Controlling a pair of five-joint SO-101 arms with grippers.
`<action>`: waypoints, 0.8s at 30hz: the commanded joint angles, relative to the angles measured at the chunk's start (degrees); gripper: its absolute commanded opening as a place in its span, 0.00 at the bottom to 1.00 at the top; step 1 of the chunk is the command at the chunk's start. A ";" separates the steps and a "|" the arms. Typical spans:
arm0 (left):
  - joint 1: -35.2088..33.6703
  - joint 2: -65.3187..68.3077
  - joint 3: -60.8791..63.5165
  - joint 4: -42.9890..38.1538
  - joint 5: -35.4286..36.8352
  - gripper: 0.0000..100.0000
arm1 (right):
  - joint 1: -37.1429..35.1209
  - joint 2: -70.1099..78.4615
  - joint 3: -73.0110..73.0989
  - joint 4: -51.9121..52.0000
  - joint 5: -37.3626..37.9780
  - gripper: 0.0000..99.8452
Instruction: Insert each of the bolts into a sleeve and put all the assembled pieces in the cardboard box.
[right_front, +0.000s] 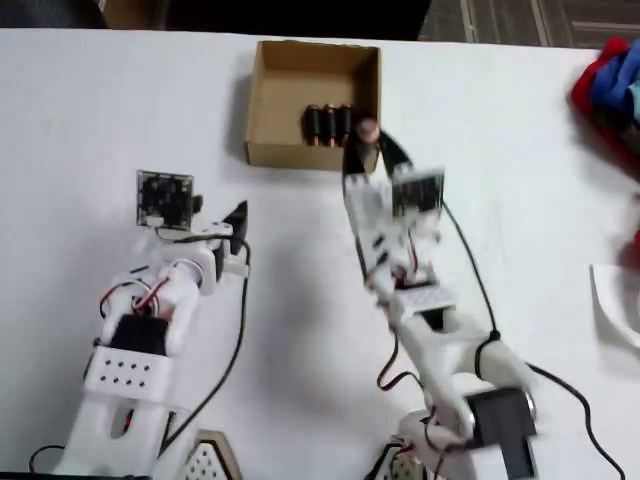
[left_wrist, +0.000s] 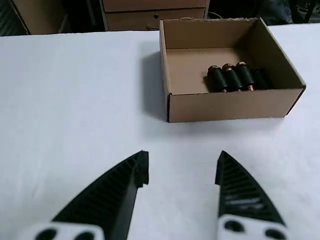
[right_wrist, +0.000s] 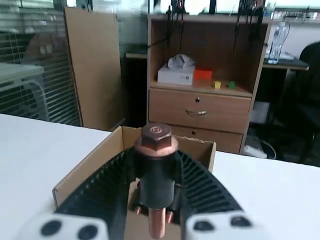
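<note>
The cardboard box (right_front: 290, 62) stands at the table's far middle, with three assembled pieces (right_front: 327, 124) lying side by side near its front wall; they show in the left wrist view too (left_wrist: 231, 77). My right gripper (right_front: 368, 150) hangs over the box's front right corner, shut on an assembled piece (right_wrist: 156, 172): a copper bolt (right_wrist: 156, 137) through a black sleeve, held upright above the box (right_wrist: 95, 160). My left gripper (left_wrist: 182, 170) is open above bare table, short of the box (left_wrist: 225, 105) and to its left.
Red and blue cloth (right_front: 610, 85) lies at the table's far right edge, with a white object (right_front: 615, 300) below it. In the right wrist view a wooden cabinet (right_wrist: 200, 100) stands in the room behind the table.
</note>
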 joint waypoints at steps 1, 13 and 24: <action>-2.11 0.62 -1.63 -1.93 -4.75 0.23 | -0.48 -9.10 -18.73 36.88 -0.44 0.02; -7.30 41.49 -36.62 23.30 -4.75 0.23 | 6.02 -11.38 -35.25 76.70 -0.09 0.02; -7.47 50.02 -39.08 22.86 -4.75 0.23 | 1.80 24.13 -82.20 104.75 8.09 0.02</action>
